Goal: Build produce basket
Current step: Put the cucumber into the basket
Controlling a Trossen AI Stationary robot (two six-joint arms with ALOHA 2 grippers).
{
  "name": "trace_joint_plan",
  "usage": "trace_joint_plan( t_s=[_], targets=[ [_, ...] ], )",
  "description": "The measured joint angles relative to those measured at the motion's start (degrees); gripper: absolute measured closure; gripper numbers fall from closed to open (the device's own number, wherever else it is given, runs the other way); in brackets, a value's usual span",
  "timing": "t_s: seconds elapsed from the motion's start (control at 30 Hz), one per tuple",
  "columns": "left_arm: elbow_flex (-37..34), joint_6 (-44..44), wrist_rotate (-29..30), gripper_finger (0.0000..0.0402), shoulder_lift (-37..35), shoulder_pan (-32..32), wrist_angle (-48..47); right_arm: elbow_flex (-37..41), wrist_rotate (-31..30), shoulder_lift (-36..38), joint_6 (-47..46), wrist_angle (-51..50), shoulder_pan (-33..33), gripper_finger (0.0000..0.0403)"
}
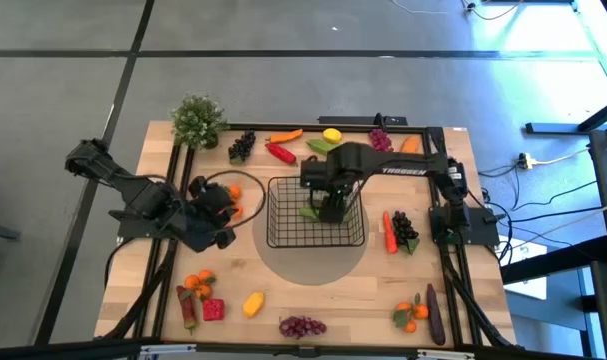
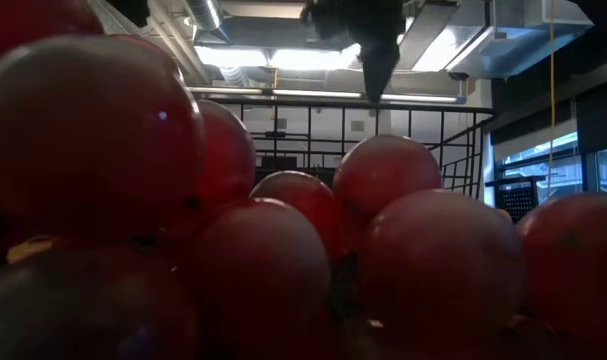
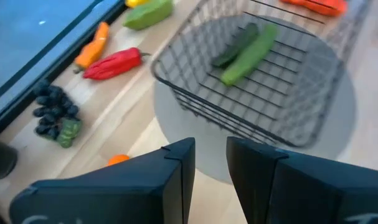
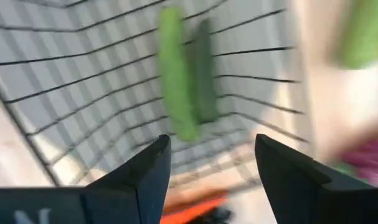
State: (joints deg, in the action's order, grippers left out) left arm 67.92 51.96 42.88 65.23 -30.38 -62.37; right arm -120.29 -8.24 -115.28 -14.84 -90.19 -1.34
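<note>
The black wire basket (image 1: 315,213) stands on a round grey mat (image 1: 313,262) at the table's middle. A green cucumber (image 4: 176,81) lies on the basket's floor, also seen as the cucumber (image 3: 248,46) in the left wrist view. My right gripper (image 4: 210,168) hangs open above the basket, pointing down, with nothing between its fingers. My left gripper (image 3: 210,168) is left of the basket (image 3: 195,93), tilted down toward it. Its fingers stand a little apart with nothing between them. An orange (image 3: 117,160) lies just by it.
Produce lies around the basket: dark grapes (image 1: 241,147), red pepper (image 1: 280,152) and lemon (image 1: 331,135) at the far edge, a carrot (image 1: 390,232) at the right, purple grapes (image 1: 301,326) and eggplant (image 1: 435,312) at the near edge. A potted plant (image 1: 196,120) stands far left. Red grapes (image 2: 283,250) fill the low view.
</note>
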Motion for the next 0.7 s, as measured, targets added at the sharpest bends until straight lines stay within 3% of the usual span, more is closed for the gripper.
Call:
trace_joint_plan(
  t_s=[0.07,0.2,0.53,0.6,0.7],
  targets=[
    [0.0,0.0,0.1,0.0321,0.0,2.4,0.0,-3.5,-3.8,0.2,0.6,0.4,-0.7,0.0186],
    [0.0,0.1,0.1,0.0321,0.0,8.3,0.2,-8.6,-4.0,1.6,5.5,0.3,-3.5,0.0186],
    [0.0,0.0,-4.6,0.0321,0.0,25.0,0.5,-7.5,-3.7,2.4,16.6,0.9,-14.1,0.0186],
    [0.0,0.0,-5.7,0.0321,0.0,27.5,0.5,-5.7,0.5,2.2,18.1,1.1,-17.2,0.0186],
    [0.0,-0.1,-7.7,0.0321,0.0,30.7,0.5,-2.5,11.7,2.2,20.5,3.5,-22.7,0.0186]
  ],
)
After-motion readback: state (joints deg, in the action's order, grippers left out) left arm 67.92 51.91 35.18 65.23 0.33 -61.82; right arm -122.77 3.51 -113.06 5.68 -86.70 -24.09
